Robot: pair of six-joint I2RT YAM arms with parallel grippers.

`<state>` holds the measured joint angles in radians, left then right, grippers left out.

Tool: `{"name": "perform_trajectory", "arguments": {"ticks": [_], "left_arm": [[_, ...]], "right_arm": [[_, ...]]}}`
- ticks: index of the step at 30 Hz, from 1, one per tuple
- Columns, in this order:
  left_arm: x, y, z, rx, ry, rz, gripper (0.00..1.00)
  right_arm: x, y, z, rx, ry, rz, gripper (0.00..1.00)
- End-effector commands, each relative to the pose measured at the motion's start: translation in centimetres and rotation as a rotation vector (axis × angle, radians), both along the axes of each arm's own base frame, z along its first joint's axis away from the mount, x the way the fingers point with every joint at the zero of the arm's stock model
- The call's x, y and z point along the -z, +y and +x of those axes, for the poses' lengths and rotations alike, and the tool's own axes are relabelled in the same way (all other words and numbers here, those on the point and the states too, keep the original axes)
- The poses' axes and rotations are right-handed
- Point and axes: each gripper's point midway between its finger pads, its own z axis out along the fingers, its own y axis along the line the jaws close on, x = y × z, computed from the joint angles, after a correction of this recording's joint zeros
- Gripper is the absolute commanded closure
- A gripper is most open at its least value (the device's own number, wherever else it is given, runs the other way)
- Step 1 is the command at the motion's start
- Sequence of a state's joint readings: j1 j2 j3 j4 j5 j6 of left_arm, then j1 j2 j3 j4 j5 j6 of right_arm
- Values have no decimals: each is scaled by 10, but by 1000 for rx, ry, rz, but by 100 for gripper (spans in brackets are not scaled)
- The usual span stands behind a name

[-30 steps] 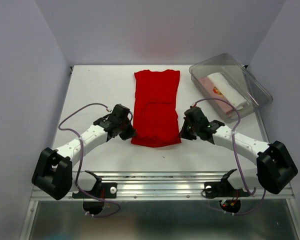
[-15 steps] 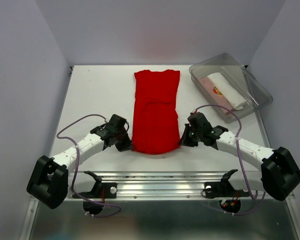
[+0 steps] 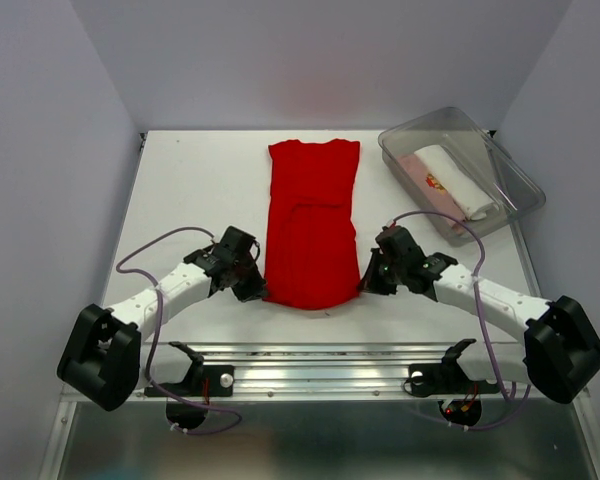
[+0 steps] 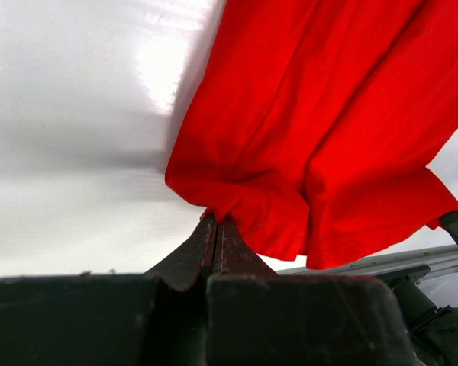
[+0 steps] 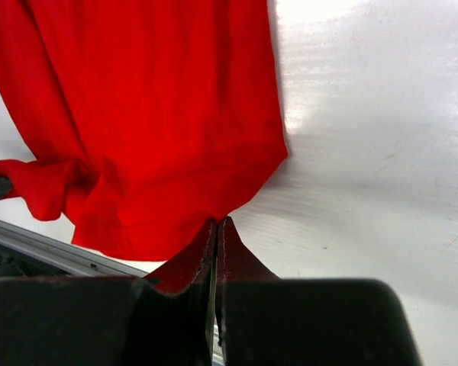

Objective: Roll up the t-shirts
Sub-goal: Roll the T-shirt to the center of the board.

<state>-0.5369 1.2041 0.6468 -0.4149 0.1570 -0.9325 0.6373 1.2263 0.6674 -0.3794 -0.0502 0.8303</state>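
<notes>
Both claws, left gripper [image 3: 252,288] and right gripper [image 3: 368,280], flank the near hem of the red t-shirt [image 3: 310,225] on the table [image 3: 190,190], seen from above. Left wrist view: jaws pinched together on one hem corner. Right wrist view: jaws likewise clamped on the other corner.

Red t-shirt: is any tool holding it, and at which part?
The left tool pinches the red t-shirt at its near left corner, the right tool at its near right corner.
</notes>
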Motion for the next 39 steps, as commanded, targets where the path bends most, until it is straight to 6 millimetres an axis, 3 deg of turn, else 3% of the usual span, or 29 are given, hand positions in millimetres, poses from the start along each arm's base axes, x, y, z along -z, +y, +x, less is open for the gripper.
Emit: {"name": "perform_trajectory", "arguments": {"ticks": [1,17,34,37,39], "left_arm": [[-13,-8,19,12,-51,1,100],[-8,-9,43,-24,-87,43,100],[-4,-7,58,-55,-122,72,100],[-6,-9,62,-50,-137,73,100],[-7,-9,64,-47,-145,77,97]], "right_arm": [[-20,8,24,27,-85,1,99],[-14,-1,47,78,-128,-102,99],[-12,2,69,83,-154,-166,87],[-14,2,75,87,-167,-179,77],[-19,2,80,94,-186,-185,58]]}}
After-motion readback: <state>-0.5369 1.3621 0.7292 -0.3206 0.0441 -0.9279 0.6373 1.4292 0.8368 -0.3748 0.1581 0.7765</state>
